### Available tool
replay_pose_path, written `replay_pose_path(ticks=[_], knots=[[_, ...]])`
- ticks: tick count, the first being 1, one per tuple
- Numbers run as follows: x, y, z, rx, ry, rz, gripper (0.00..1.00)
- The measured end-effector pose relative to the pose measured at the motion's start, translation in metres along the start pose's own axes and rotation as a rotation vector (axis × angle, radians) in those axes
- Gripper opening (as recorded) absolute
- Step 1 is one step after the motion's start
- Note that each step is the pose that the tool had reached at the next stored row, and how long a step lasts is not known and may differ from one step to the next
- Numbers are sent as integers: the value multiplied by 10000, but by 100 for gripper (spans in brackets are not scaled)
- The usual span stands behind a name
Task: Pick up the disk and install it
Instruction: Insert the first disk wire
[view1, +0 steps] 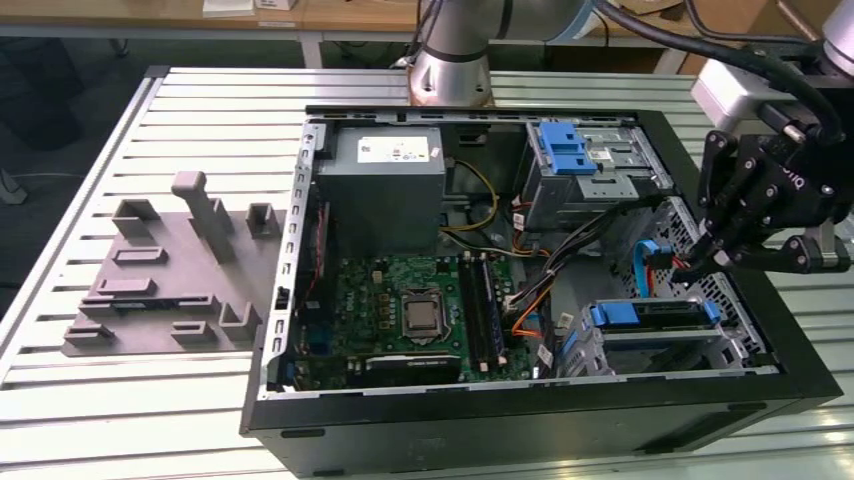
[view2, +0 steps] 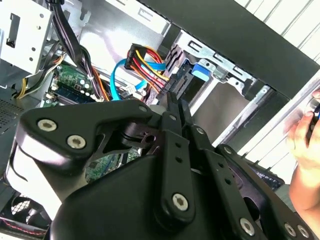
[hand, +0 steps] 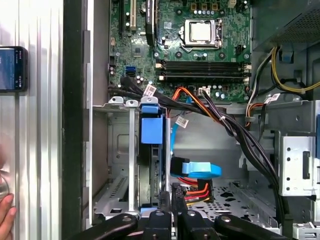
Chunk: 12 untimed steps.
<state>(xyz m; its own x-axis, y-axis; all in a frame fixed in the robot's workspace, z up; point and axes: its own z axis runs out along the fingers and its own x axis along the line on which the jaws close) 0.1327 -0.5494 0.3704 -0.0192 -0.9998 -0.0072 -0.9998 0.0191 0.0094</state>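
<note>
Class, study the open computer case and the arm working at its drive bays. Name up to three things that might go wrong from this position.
1. The gripper hangs just above the bundle of coloured cables; it may snag or unplug one.
2. The disk sits edge-on in its bay, close to the metal cage, so a skewed push might jam it.
3. A person's hand rests on the table beside the case, near the arm's workspace.

The disk (hand: 151, 165) sat edge-on in its bay, its label hidden. A hand (view2: 305, 150) (blurred) was cut off at the second wrist view's right edge, and a dark phone (hand: 12, 68) at the first wrist view's left edge.
</note>
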Motion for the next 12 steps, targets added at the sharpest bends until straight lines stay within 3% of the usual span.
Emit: replay_pose_path(ticks=[4,5,12], knots=[[-35,1,57,1,-1,6,19],[-38,0,69,2,-3,7,25],[-39,0,163,81,-3,11,25]])
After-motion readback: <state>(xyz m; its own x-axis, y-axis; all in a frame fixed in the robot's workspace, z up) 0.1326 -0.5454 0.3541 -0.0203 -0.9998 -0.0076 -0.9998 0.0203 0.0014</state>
